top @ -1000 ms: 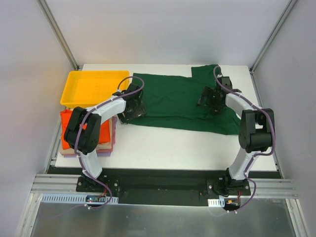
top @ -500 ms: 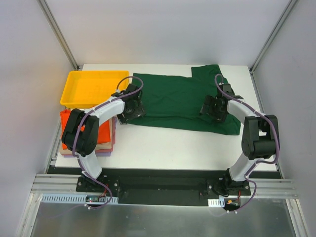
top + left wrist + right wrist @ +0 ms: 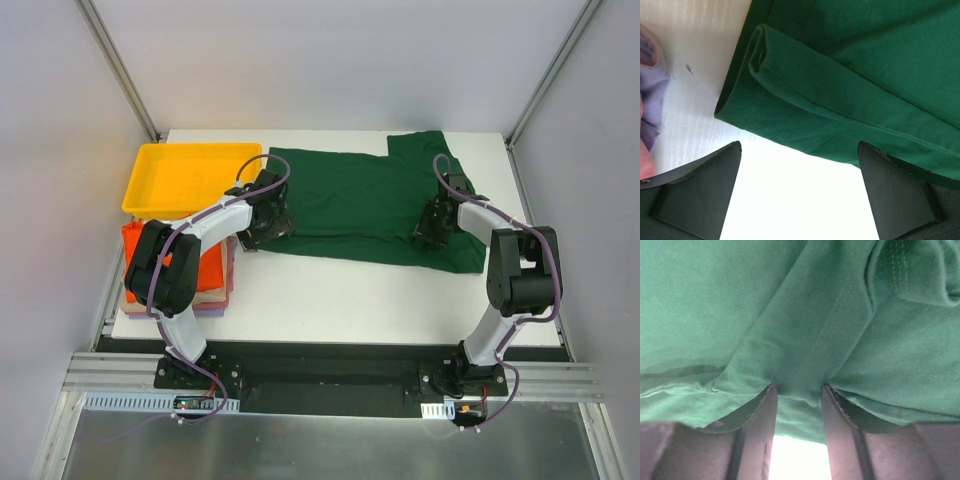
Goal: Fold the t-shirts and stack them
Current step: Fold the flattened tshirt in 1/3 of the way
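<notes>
Between the closing right jaws sits a fold of the green shirt (image 3: 790, 330), and its hem lies on the counter (image 3: 790, 200) just ahead of the wide left jaws, so I think both should grip tight and lift together to keep it flat.

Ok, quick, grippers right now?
Left gripper: open, empty, at the edge of the green shirt.
Right gripper: jaws closing on a fold of the green shirt.

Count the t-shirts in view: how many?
5. Green t-shirt spread across the table, far side; orange t-shirt, beige t-shirt, pink t-shirt, lilac t-shirt stacked top-down at its left edge, beside the yellow tray. More may hide in that stack.
</notes>
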Action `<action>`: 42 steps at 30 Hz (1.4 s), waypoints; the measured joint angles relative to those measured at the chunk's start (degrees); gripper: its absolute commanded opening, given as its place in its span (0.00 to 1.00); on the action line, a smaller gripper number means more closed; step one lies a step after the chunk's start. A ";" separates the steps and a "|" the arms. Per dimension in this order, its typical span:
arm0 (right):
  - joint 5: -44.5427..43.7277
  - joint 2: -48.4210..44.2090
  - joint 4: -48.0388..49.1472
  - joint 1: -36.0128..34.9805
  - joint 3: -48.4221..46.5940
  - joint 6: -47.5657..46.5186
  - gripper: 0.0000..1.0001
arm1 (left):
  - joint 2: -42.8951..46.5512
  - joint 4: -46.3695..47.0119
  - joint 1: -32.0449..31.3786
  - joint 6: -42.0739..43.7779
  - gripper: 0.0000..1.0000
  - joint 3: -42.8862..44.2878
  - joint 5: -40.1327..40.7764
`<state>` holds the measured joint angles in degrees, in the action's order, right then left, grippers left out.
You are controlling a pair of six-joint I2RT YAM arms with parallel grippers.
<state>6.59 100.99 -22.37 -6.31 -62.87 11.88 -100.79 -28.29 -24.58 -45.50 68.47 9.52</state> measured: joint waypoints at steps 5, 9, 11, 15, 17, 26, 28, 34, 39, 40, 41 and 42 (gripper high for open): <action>0.07 0.02 0.61 -0.02 0.00 0.46 0.08 | 0.00 0.00 0.33 0.11 0.99 0.00 0.02; 0.00 0.04 1.16 -0.02 0.00 0.59 0.01 | 0.02 0.00 0.68 0.20 0.99 0.00 0.00; -0.17 0.04 1.16 -0.02 0.00 0.57 0.01 | 0.13 0.00 0.68 0.24 0.99 0.00 0.02; -0.42 0.04 1.05 -0.09 -0.33 0.04 0.01 | 0.57 0.00 0.70 0.55 0.99 0.00 0.02; -0.52 0.17 0.39 -0.17 -1.60 -0.52 0.01 | 0.76 0.00 0.90 0.83 0.99 0.00 0.02; -1.51 8.59 -2.27 -1.77 -17.49 -2.08 0.07 | 0.81 0.00 1.44 1.64 0.99 0.09 0.04; -1.68 11.74 -3.50 -2.23 -21.70 -2.49 0.20 | 0.81 0.00 1.44 1.79 0.99 0.24 0.04; -4.37 18.69 -7.06 -3.67 -34.03 -7.48 0.78 | 0.81 0.00 1.81 2.80 0.99 1.09 0.04; -9.27 13.79 -6.99 -5.70 -31.06 -12.44 0.96 | 0.87 -0.04 1.81 3.23 0.99 1.90 -0.26; -10.23 11.58 -7.10 -6.08 -28.87 -12.79 0.96 | 0.87 -0.07 1.81 3.39 0.99 2.25 -0.55; -10.84 9.73 -7.15 -6.36 -27.04 -12.87 0.96 | 0.87 -0.09 1.79 3.58 0.99 2.71 -0.83; -11.37 6.82 -7.02 -6.54 -24.04 -12.79 0.96 | 0.87 -0.15 1.79 3.85 0.99 3.34 -1.44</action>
<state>-4.78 107.81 -29.39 -12.84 -86.91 -0.91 -99.92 -28.45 -22.79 -41.65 71.81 8.08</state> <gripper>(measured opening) 0.962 0.990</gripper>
